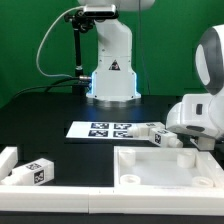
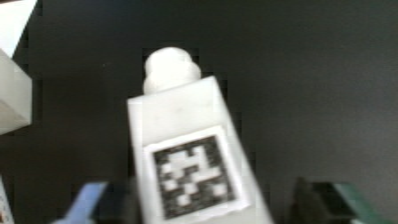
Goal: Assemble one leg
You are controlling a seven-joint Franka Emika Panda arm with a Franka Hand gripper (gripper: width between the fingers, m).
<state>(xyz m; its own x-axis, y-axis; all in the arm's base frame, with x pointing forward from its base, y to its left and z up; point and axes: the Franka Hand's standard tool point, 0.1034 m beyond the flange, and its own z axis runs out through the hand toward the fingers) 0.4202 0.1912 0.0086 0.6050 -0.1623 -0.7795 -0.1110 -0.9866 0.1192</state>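
A small white square-sectioned leg (image 1: 150, 131) with a black-and-white tag lies on the black table, just off the marker board's end on the exterior view's right. In the wrist view the leg (image 2: 187, 130) lies lengthwise between my jaws, its rounded peg pointing away from me and its tag facing up. My gripper (image 1: 183, 140) is low over the leg's near end. It is open in the wrist view (image 2: 205, 205), with a dark gap between each finger and the leg's sides. Nothing is gripped.
The marker board (image 1: 100, 128) lies mid-table in front of the robot base (image 1: 110, 75). The wide white panel (image 1: 135, 172) with raised rim sits at the front on the exterior view's right, just in front of my gripper. Two more legs (image 1: 30, 172) lie front left. A white part (image 2: 11, 90) shows at the wrist view's edge.
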